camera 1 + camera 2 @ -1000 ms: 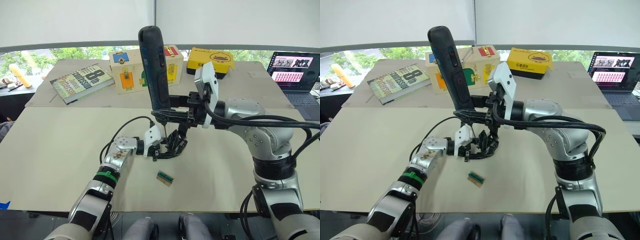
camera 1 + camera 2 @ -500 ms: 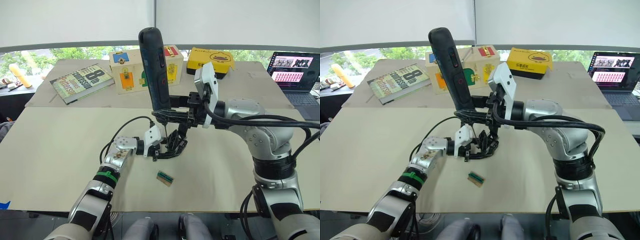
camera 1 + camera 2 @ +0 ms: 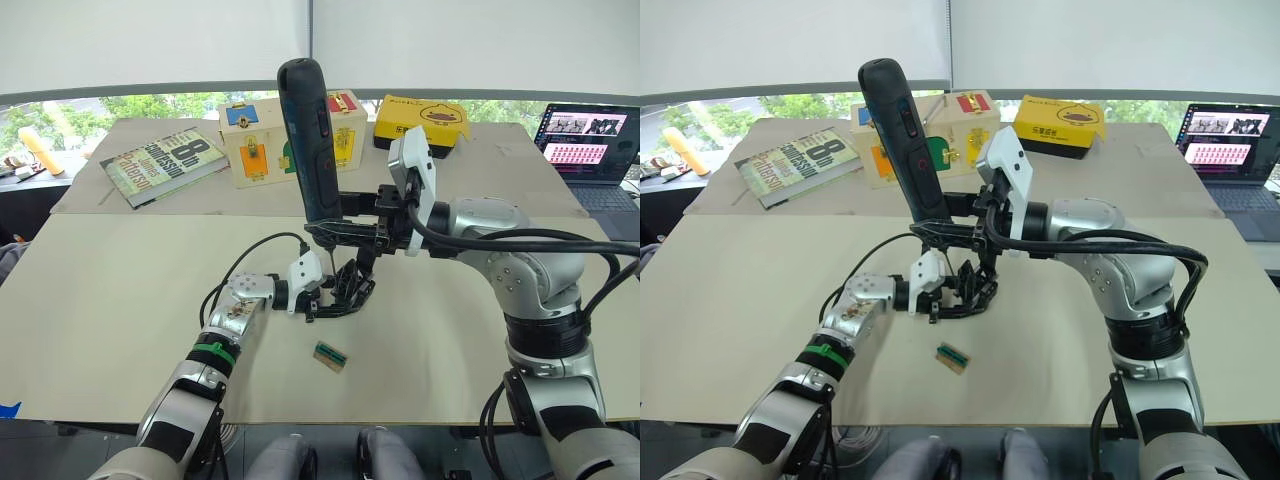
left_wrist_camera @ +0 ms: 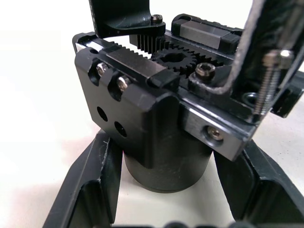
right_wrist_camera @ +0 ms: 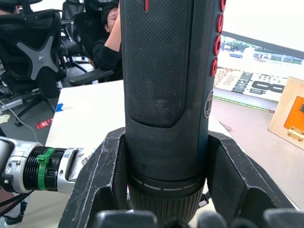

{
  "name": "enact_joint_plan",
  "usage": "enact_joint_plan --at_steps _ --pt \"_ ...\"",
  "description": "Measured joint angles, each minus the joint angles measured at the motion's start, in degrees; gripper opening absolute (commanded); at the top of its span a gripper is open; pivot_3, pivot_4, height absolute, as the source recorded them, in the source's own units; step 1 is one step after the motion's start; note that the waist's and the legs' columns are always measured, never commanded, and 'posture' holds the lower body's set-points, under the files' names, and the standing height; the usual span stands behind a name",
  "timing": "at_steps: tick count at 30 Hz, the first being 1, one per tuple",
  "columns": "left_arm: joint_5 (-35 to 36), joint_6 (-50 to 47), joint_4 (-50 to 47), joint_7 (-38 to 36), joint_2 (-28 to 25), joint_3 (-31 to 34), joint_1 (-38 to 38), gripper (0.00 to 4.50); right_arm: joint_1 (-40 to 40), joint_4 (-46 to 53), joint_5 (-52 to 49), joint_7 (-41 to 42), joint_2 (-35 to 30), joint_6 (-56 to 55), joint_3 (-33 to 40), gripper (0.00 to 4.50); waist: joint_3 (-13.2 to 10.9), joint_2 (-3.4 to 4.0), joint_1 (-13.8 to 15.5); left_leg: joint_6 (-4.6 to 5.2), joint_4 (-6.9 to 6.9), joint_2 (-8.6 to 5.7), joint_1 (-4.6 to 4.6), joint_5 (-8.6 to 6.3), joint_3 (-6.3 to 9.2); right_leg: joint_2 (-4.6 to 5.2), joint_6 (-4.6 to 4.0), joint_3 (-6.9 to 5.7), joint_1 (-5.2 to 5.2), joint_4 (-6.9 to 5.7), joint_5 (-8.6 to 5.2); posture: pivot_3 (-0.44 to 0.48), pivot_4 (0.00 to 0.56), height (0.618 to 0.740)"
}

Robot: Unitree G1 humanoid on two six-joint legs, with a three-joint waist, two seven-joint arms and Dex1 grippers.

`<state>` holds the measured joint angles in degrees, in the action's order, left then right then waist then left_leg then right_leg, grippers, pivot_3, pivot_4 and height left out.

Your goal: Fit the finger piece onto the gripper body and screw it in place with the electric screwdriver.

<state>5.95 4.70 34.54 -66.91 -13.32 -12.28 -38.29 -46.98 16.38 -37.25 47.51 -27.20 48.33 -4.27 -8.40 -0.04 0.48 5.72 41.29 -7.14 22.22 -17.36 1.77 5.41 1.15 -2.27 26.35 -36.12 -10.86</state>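
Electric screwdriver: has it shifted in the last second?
No. The electric screwdriver stands upright before the same spot on the wooden box, clamped in the right tool.

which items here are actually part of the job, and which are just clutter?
In use:
- electric screwdriver, clamped in right gripper
- gripper body, clamped in left gripper

Lying about:
- green block
- book
- wooden box
- yellow box
- laptop

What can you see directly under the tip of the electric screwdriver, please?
Under the electric screwdriver, held upright by the right gripper, sits the gripper body, gripped by the left gripper. The bit's contact point is hidden.
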Motion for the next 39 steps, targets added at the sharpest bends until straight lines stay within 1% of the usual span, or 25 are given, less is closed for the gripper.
enact_joint_plan --at_steps 20,26,39 --pt "0.0 0.0 0.01 -0.02 0.02 0.01 -0.02 2.28 -0.42 -0.02 -0.21 -2.02 0.59 0.36 0.82 1.89 0.0 0.0 0.0 0.0 0.0 -0.01 0.0 0.0 0.0 0.0 0.0 -0.02 0.0 0.0 0.0 0.0 0.15 0.74" --pt "0.0 0.01 0.05 -0.08 0.09 0.01 -0.03 2.28 -1.51 1.05 -2.41 -4.05 0.5 2.11 2.54 1.89 0.0 0.0 0.03 0.0 -0.01 -0.02 0.0 0.0 0.0 0.0 0.0 -0.02 0.0 0.0 0.0 0.0 0.15 0.74" --pt "-0.01 0.03 0.25 -0.21 0.05 0.0 -0.21 2.28 -1.24 2.2 -4.06 -5.07 -0.37 2.44 2.57 1.89 0.0 0.0 0.04 0.0 0.0 -0.02 0.0 0.0 0.0 0.0 0.0 -0.01 0.01 0.0 0.0 0.0 0.15 0.74"
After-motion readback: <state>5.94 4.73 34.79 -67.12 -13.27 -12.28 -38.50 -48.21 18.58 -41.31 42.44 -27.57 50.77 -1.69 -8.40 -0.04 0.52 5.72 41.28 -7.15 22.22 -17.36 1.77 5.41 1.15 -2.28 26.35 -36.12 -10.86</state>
